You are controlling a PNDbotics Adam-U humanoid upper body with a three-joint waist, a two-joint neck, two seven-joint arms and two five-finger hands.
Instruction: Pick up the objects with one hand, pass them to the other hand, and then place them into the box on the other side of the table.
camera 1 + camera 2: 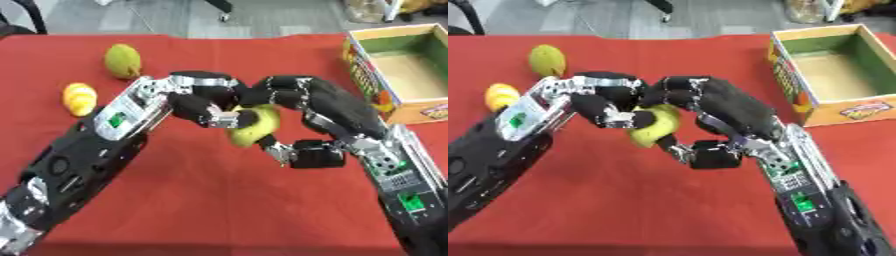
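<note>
Over the table's (219, 200) middle, clear of the red cloth: yellow-green fruit (255, 127), long axis tilted, upper end toward the far right corner, clasped by curled left hand (206, 102) and right hand (302, 112) (both gripping). Box (833, 75) at right edge.

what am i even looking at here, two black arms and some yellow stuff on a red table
These are two nearly identical pictures, taken by the two eyes of a camera in a humanoid robot's head, looking down at its own arms. The left hand and the right hand meet over the middle of the red table, both with fingers curled around one yellow-green fruit, as if passing it between them. Two more things lie on the table at the left: a green fruit and a yellow fruit. At the right stands an open cardboard box, which looks empty.
</note>
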